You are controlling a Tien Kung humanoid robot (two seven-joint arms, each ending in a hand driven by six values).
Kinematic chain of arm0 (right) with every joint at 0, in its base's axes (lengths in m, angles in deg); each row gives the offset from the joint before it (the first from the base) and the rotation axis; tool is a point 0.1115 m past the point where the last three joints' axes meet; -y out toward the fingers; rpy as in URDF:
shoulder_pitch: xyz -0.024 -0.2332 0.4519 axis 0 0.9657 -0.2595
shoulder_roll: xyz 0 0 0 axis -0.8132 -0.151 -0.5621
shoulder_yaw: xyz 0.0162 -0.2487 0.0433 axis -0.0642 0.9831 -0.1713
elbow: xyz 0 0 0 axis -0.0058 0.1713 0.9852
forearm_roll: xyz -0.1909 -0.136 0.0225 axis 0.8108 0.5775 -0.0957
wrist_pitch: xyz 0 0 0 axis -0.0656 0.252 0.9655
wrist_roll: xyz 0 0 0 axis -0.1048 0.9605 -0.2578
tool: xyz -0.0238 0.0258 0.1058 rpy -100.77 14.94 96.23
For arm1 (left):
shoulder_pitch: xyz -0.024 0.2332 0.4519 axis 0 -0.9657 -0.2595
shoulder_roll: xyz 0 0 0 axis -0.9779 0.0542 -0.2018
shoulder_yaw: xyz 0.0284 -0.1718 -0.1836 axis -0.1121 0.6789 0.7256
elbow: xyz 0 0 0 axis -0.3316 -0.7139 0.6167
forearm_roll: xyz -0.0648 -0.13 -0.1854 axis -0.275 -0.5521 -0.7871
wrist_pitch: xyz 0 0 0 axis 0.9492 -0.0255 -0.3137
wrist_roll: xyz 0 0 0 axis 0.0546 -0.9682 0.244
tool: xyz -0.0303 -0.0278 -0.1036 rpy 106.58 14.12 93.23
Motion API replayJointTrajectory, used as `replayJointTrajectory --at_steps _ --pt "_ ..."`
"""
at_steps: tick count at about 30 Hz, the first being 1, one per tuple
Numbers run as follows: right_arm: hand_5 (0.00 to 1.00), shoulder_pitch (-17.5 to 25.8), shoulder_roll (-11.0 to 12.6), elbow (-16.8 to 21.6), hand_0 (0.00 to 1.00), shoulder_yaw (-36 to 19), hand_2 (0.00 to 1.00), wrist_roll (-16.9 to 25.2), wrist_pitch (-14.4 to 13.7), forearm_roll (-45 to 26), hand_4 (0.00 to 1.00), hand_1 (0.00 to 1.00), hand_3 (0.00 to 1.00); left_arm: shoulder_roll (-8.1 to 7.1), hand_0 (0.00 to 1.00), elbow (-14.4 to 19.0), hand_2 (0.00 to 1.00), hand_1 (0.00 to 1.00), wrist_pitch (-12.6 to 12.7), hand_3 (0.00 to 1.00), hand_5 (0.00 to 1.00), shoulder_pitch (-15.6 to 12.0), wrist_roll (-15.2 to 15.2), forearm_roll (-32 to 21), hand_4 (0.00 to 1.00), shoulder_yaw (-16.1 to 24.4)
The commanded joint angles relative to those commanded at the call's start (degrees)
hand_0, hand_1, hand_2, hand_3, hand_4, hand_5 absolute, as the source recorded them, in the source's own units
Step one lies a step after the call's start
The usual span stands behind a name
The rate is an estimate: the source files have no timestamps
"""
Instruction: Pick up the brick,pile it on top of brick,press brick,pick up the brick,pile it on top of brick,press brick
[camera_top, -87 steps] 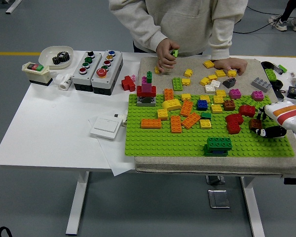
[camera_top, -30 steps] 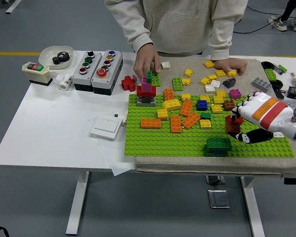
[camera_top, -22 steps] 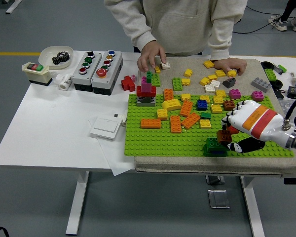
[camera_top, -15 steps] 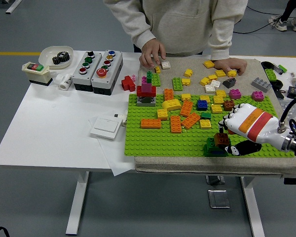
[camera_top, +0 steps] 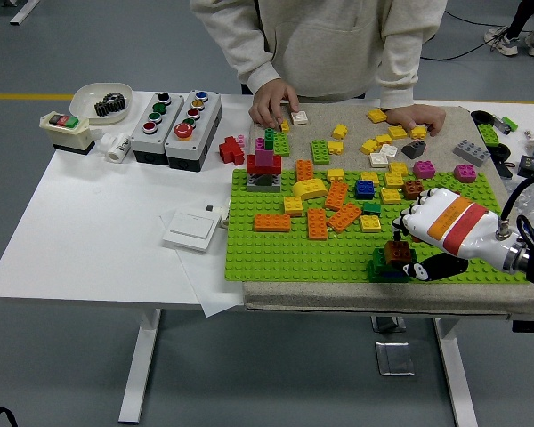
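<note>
My right hand [camera_top: 408, 251] reaches in from the right edge, low over the front of the green baseplate [camera_top: 285, 253]. Its fingers are curled on a brown brick [camera_top: 397, 252], which rests on top of the dark green brick stack [camera_top: 381, 264] near the plate's front edge. The white and orange back of the hand hides the red bricks right of the stack. Several orange bricks [camera_top: 325, 218], yellow bricks and a blue brick [camera_top: 365, 189] lie mid-plate. My left arm is out of view.
A person stands at the far side, one hand [camera_top: 274, 100] by a white brick, the other hand [camera_top: 416, 116] resting among yellow bricks. A red, pink and green tower [camera_top: 264, 163] stands at the plate's back left. Button boxes [camera_top: 175, 116], a bowl [camera_top: 101, 100] and a wall switch [camera_top: 192, 229] lie left.
My right hand carried the brown brick leftward and up from the plate's right side onto the dark green stack. The person's hand moved from a green brick to the white brick.
</note>
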Motion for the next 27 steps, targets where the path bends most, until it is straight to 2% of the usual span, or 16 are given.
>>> replayJointTrajectory --at_steps 27 --pt "0.546 -0.3 -0.7 -2.6 0.547 0.6 0.517 0.4 -0.1 -0.4 0.699 0.455 0.503 0.04 0.656 0.1 0.726 0.708 -0.1 0.587 0.664 0.0 -0.1 0.3 0.663 0.2"
